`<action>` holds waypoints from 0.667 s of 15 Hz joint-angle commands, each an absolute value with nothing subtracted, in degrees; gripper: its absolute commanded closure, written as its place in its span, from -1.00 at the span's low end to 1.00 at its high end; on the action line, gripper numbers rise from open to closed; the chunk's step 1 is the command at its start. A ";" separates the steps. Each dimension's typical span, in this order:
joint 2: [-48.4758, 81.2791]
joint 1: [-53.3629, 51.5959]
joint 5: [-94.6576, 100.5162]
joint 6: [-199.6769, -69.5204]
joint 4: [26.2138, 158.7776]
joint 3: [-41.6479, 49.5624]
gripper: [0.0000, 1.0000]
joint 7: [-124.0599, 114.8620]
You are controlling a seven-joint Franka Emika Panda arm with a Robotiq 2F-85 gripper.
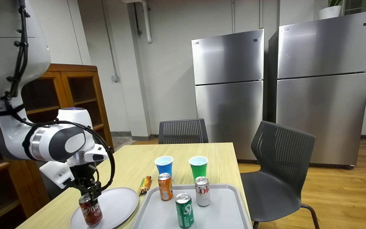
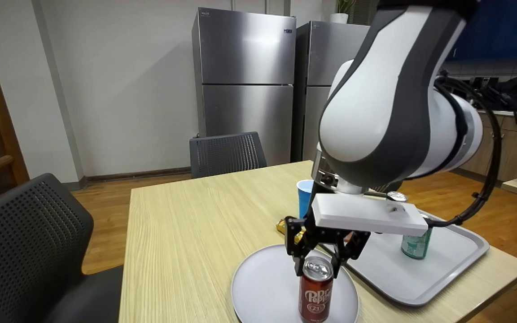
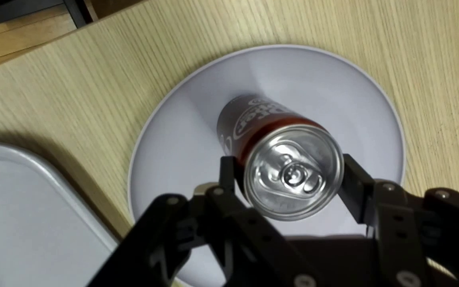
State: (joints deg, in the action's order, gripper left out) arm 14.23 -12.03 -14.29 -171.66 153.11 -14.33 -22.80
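my gripper: pointing down, closed on the top part of the red can, my fingers touching it on opposite sides near the lid
red can: upright between my fingers, over the plate, dr pepper lettering readable in both exterior views, lid and tab facing my wrist view; its base looks set on the plate, though i cannot be sure of the contact
plate: round, pale grey, flat on the table, showing on every side of the can from my wrist view
tray: grey with rounded corners, just beside the plate, three more cans standing on it
cans on the tray: an orange can near the rim, a green sprite can, a silver can with red letters
cups: a blue cup and a green cup, near each other past the tray
wrapper: a yellow-orange packet lying between plate and blue cup
table: light wood grain, under all of these
around me: a dark grey chair by the table, a steel fridge, a wooden cabinet
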 commanded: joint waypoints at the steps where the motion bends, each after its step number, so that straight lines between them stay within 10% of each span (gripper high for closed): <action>1: 7.44 -9.82 -16.42 -166.20 153.38 -14.55 0.21 -20.50; 10: 2.28 -5.40 -22.90 -163.17 152.69 -10.33 0.21 -11.32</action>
State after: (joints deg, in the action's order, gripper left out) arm 4.83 -7.35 -18.93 -165.88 153.00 -11.04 -16.86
